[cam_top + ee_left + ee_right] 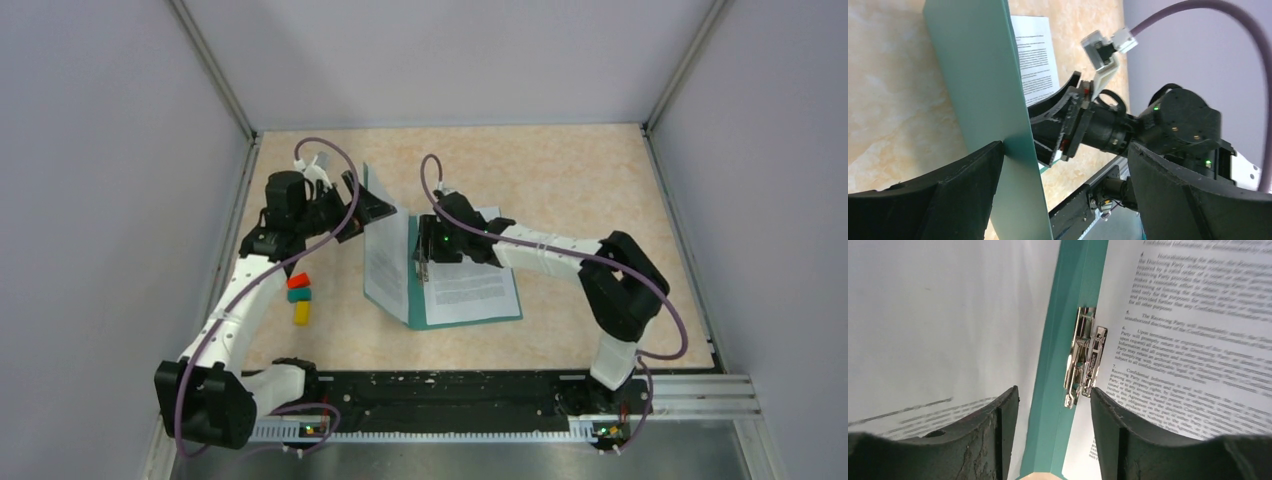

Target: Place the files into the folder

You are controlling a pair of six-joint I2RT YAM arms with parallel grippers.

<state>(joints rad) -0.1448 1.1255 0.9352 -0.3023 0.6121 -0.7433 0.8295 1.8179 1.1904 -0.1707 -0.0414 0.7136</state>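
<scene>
Top external view: the folder (414,300) is being shown open on the table (580,180), left cover raised, with the files (472,285) lying inside. The left gripper (368,200) is being held released astride the cover edge. The right gripper (422,264) is being held released over the clip (1083,357).

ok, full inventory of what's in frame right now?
folder: 1, teal, table centre, open; left cover raised, right half flat
files: at least 2 sheets, white with black print; one flat on the right half, one against the raised cover
clip: 1, silver metal, on the folder's inner spine
blocks: 3, red, teal, yellow, in a row left of the folder
table: 1, beige marbled
left claw: 1, black, open, raised cover between its fingers
right claw: 1, black, open, over the clip
</scene>
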